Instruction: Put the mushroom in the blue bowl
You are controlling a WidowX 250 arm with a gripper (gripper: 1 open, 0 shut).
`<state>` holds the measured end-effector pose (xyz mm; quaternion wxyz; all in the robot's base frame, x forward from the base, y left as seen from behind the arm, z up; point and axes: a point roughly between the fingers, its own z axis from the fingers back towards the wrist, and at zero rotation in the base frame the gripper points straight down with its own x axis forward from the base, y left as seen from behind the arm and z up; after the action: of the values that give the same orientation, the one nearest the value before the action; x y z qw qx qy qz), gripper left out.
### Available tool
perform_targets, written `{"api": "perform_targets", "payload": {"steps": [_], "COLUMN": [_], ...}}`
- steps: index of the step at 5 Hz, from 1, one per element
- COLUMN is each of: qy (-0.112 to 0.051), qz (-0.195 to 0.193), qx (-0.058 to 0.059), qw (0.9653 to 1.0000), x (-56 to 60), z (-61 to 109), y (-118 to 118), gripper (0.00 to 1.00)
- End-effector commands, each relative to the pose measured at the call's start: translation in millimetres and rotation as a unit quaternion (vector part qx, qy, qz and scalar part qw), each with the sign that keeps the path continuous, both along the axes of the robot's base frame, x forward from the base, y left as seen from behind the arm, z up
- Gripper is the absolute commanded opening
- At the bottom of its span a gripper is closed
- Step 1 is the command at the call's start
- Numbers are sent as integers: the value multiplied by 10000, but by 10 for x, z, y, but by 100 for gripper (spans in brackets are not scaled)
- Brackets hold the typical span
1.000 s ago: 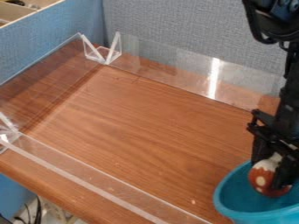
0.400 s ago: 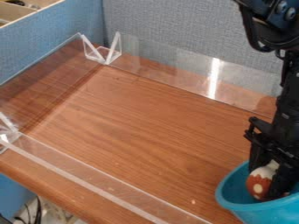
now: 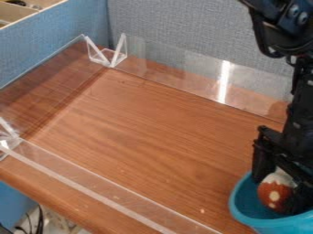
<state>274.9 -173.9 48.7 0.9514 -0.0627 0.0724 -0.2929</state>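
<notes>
The blue bowl (image 3: 251, 208) sits at the table's near right corner, partly cut off by the frame edge. The mushroom (image 3: 276, 193), orange-brown with pale spots, is low inside the bowl. My gripper (image 3: 280, 175) hangs straight down over the bowl, and its dark fingers (image 3: 262, 163) stand on either side of the mushroom. Whether the fingers still press on the mushroom is too small to tell.
A clear plastic wall (image 3: 146, 64) rings the wooden table (image 3: 146, 128), with low clear rails along the near edge. A blue fabric panel (image 3: 184, 27) stands behind. A wooden shelf (image 3: 31, 14) is at the upper left.
My gripper and the mushroom have sunk lower into the bowl. The fingers look slightly wider apart than before.
</notes>
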Motion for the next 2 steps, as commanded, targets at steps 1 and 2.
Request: {"api": "perform_targets", "payload": {"steps": [1,2], "qy": [-278,-317], "qz": [145,265], "qx": [-155,-170], "qw": [9994,9990], "x": [39,34], "z": [251,324], "y": [55,110], "gripper": [100,100]}}
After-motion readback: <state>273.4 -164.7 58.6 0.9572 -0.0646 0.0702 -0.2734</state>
